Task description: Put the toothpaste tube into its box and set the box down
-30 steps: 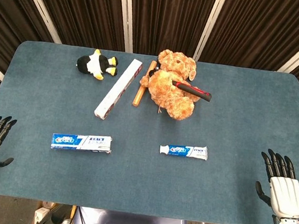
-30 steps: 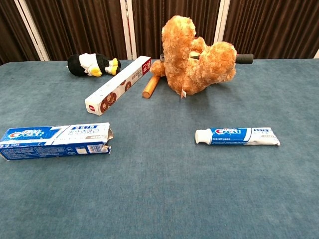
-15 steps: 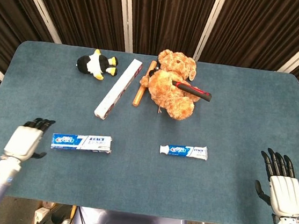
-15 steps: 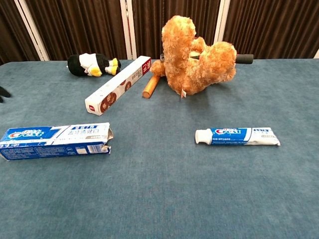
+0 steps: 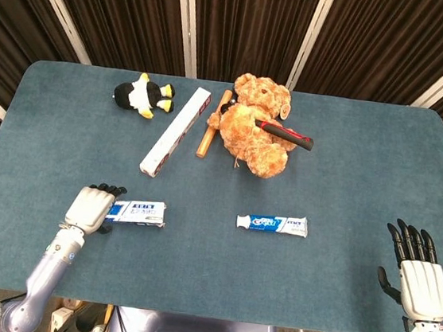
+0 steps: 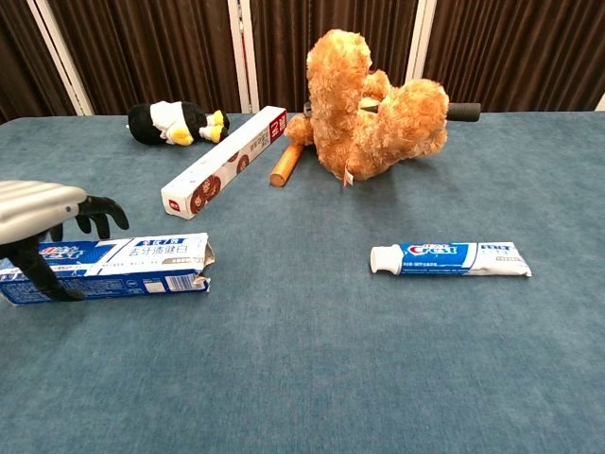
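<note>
The blue toothpaste box (image 5: 138,212) (image 6: 132,263) lies flat at the front left of the table, its opened flap end facing right. My left hand (image 5: 93,206) (image 6: 43,218) arches over the box's left end, fingers (image 6: 95,216) curled past the far edge and thumb down along the near side. Whether it squeezes the box I cannot say; the box still rests on the cloth. The toothpaste tube (image 5: 272,223) (image 6: 450,258) lies apart to the right, white cap pointing left. My right hand (image 5: 417,272) hovers at the table's front right edge, fingers spread, holding nothing.
At the back stand a brown teddy bear (image 5: 256,126) (image 6: 373,104) with a red-and-black handled tool (image 5: 285,133) across it, a wooden stick (image 5: 213,123), a long white box (image 5: 176,131) (image 6: 222,161) and a penguin plush (image 5: 143,95) (image 6: 175,121). Blue cloth (image 5: 347,188) covers the table.
My left hand has swept in from the table's left edge and now sits over the left end of the toothpaste box. The right hand, box and tube have not moved.
</note>
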`<action>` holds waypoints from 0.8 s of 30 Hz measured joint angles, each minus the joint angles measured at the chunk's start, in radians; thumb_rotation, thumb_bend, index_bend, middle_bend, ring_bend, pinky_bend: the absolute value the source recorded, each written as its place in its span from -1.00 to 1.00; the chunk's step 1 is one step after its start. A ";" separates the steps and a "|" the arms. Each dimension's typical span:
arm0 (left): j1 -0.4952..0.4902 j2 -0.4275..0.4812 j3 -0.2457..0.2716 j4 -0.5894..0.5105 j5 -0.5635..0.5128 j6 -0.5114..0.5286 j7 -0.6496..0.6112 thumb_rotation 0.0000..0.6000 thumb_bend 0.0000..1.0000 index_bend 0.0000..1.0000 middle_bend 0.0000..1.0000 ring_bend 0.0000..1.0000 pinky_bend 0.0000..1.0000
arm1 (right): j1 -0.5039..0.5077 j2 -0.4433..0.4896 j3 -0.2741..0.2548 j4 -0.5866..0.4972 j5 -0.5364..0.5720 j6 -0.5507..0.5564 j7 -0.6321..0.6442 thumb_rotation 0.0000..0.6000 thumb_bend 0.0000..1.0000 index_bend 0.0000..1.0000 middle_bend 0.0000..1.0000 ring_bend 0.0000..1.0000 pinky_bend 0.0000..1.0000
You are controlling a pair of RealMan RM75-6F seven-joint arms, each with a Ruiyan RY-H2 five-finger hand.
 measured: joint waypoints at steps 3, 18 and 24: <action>-0.010 -0.027 0.001 0.018 -0.018 0.005 0.008 1.00 -0.50 -0.43 -0.21 -0.28 -0.10 | -0.001 0.000 0.000 0.001 0.000 0.002 0.001 1.00 -0.21 -1.00 -1.00 -1.00 -0.92; -0.024 -0.058 0.024 0.041 0.038 0.045 -0.047 1.00 -0.33 -0.28 0.00 -0.08 0.01 | 0.002 0.003 0.002 -0.002 0.004 -0.003 0.003 1.00 -0.21 -1.00 -1.00 -1.00 -0.92; -0.033 -0.020 0.025 0.011 0.118 0.049 -0.097 1.00 -0.33 -0.27 0.00 -0.08 0.01 | 0.004 0.001 0.003 0.000 0.002 -0.002 0.002 1.00 -0.21 -1.00 -1.00 -1.00 -0.91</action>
